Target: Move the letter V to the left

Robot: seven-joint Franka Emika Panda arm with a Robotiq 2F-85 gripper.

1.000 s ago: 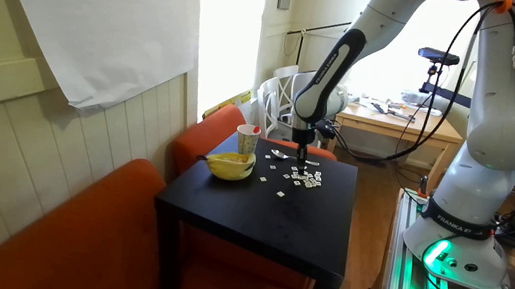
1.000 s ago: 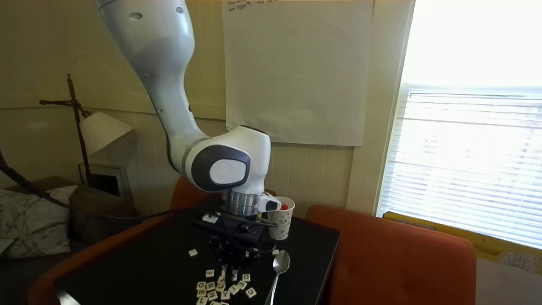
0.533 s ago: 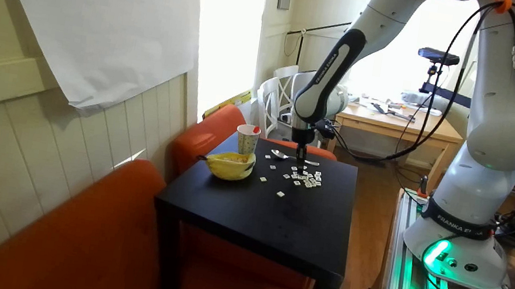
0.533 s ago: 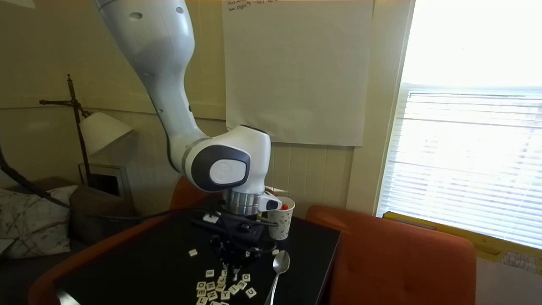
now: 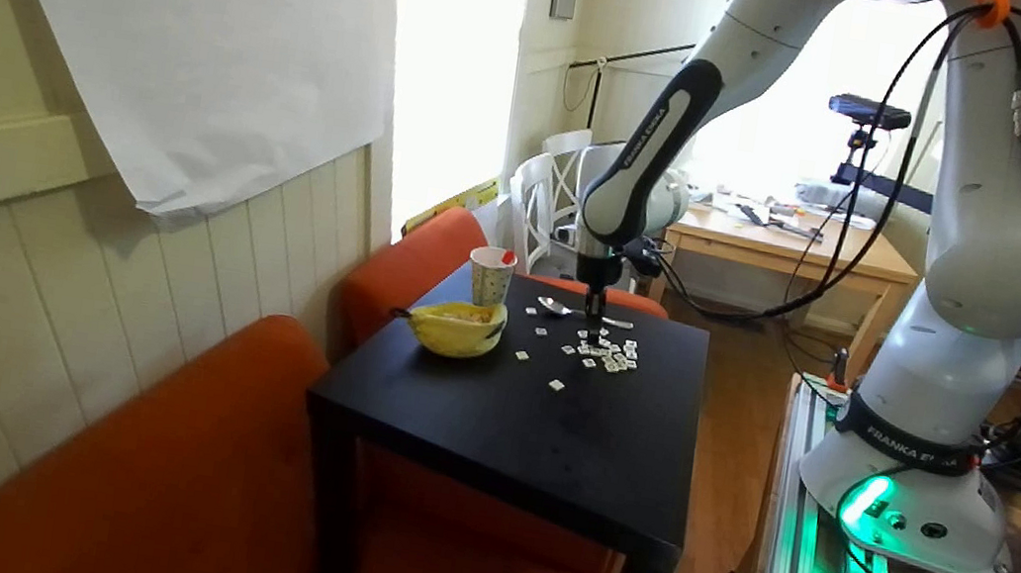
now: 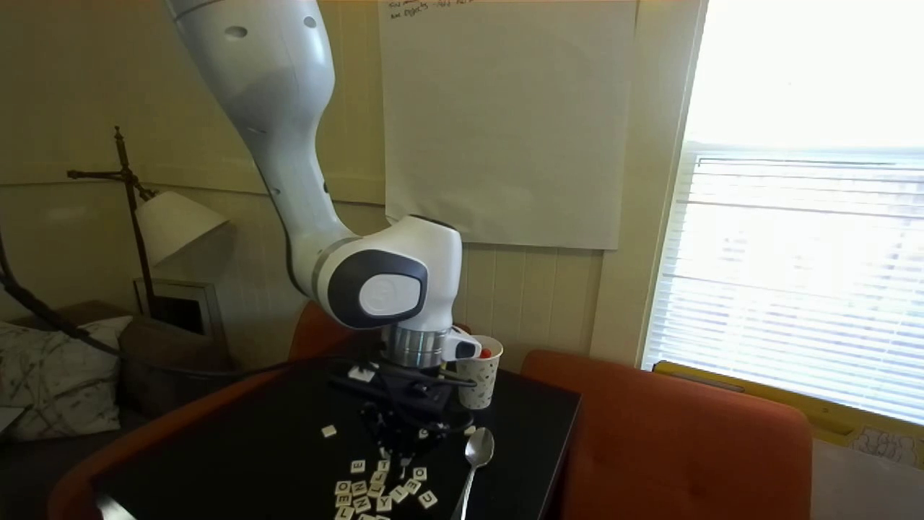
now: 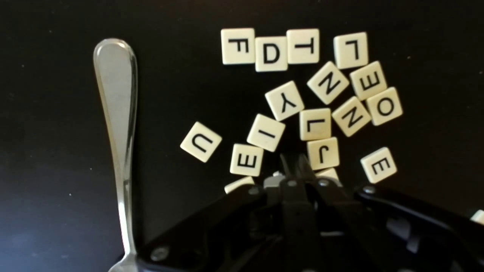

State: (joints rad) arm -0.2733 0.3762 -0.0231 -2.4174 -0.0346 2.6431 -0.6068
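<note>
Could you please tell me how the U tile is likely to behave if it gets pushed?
The U tile would probably slide rather than roll, being square and lying flat. Its straight edges suggest a rigid piece, unlikely to bend. A gap separates it from the nearest E tile, so a slight nudge might move it alone.
</note>
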